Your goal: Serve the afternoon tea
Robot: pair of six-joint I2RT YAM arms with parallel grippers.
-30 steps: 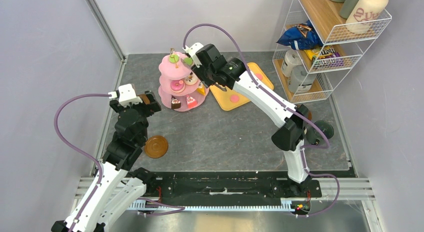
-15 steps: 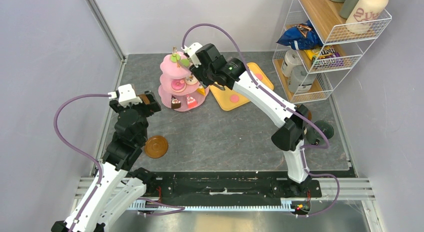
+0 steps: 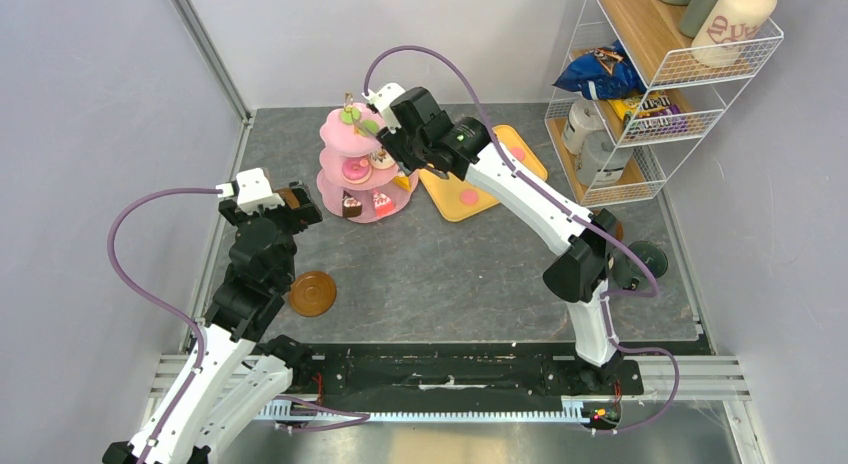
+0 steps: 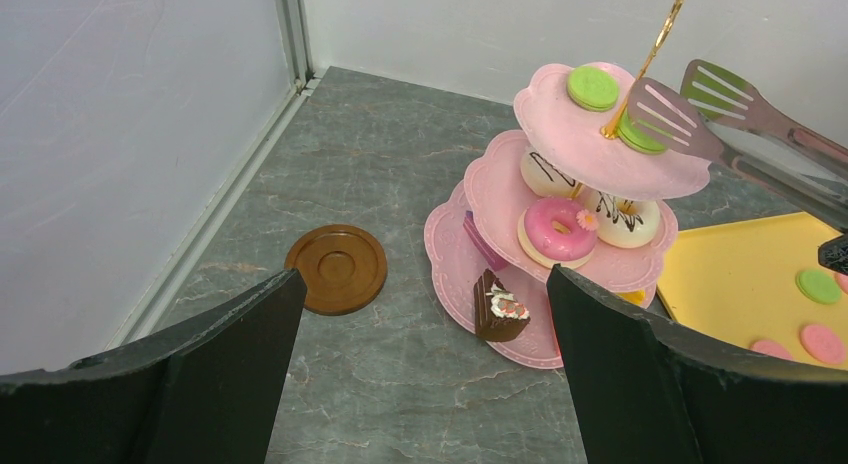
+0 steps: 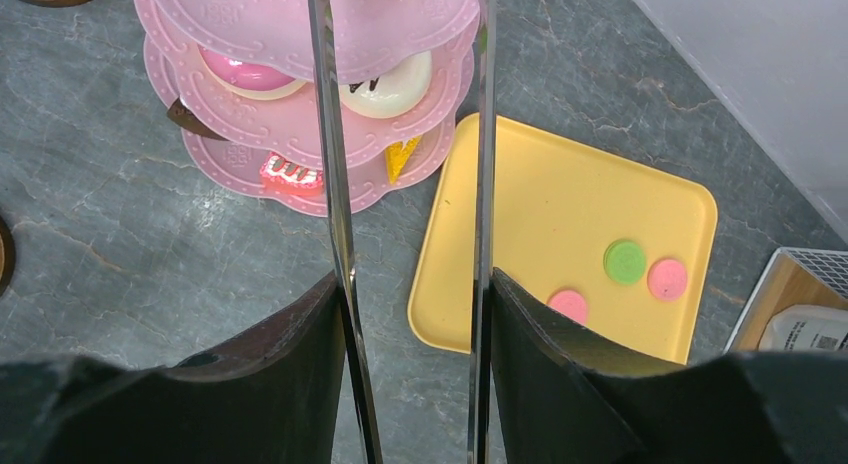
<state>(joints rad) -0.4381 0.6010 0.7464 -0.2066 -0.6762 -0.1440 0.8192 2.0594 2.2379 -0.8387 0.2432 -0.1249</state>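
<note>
The pink three-tier stand [image 3: 352,169] holds donuts [image 4: 557,228] on its middle tier and cake wedges [image 4: 498,309] on its bottom tier. A green macaron [image 4: 592,87] lies on the top tier. My right gripper [image 3: 388,134] is shut on metal tongs [image 5: 336,184], whose slotted tips [image 4: 668,116] reach over the top tier. A second green macaron [image 4: 632,137] sits between those tips; I cannot tell if it is pinched. My left gripper [image 3: 296,206] is open and empty, left of the stand [image 4: 500,184]. A brown saucer [image 4: 337,268] lies ahead of it.
A yellow tray [image 3: 505,169] right of the stand carries one green macaron [image 5: 624,261] and two pink ones [image 5: 667,279]. Another brown saucer [image 3: 312,293] lies near the left arm. A wire shelf [image 3: 650,94] at the right holds jars [image 3: 600,156], a blue bag and a cream bottle.
The right gripper and its tongs have stayed nearly still over the stand's top tier. The left arm has not moved.
</note>
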